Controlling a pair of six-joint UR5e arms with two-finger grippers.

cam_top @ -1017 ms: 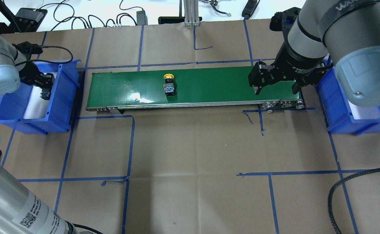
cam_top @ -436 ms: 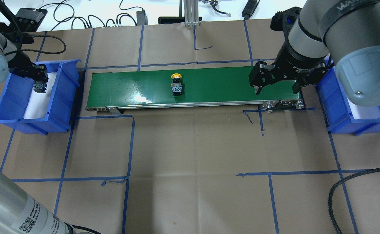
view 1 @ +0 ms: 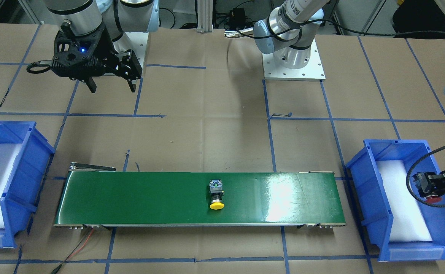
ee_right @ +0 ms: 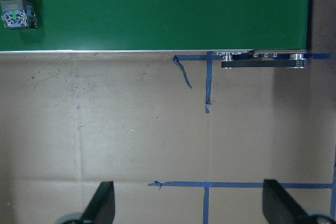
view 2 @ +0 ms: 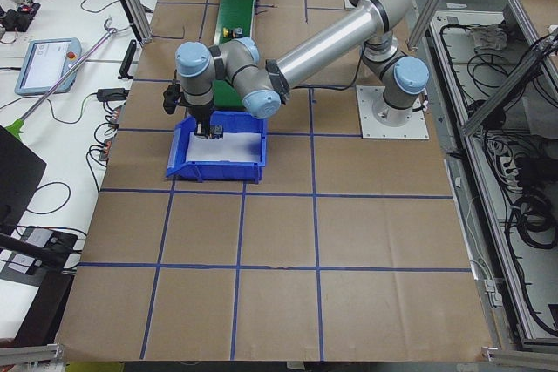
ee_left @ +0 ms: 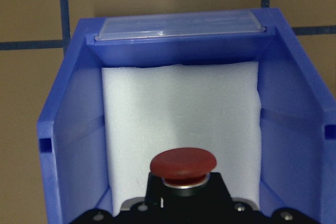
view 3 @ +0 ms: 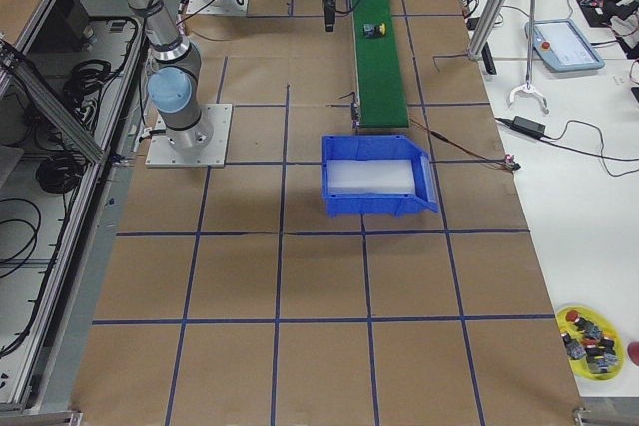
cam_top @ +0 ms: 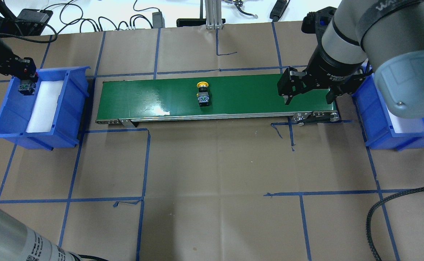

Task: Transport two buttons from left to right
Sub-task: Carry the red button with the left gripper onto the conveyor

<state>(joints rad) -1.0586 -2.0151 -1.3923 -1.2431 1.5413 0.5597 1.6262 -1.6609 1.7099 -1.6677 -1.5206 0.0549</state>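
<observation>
Left gripper (cam_top: 24,80) is closed tight on the red button (ee_left: 182,163). Its fingers clamp the black body, w/ the red cap sticking out past the tips. It hangs over the left bin (cam_top: 70,95), near the bin's outer far corner in the overhead view, above the white foam (cam_top: 45,105) liner (the wrist cam looks down past the cap onto that foam).

Yellow button (cam_top: 203,95) lies on its side on the green conveyor (cam_top: 143,96), approx. mid-belt, a bit left of ctr. Its yellow cap points away from the robot and its grey block points toward it. It lies free, well apart from both grippers.

Right gripper (cam_top: 309,100) hovers beside the belt's right end w/ its fingers pointing down. The jaws are spread wide w/ nothing btwn them.

Right bin (cam_top: 375,125) sits just past the conveyor's right end. In the overhead view the right arm partly hides it. Bins and conveyor all rest on the brown-paper surface (cam_top: 215,163), which is marked w/ a blue tape grid.
</observation>
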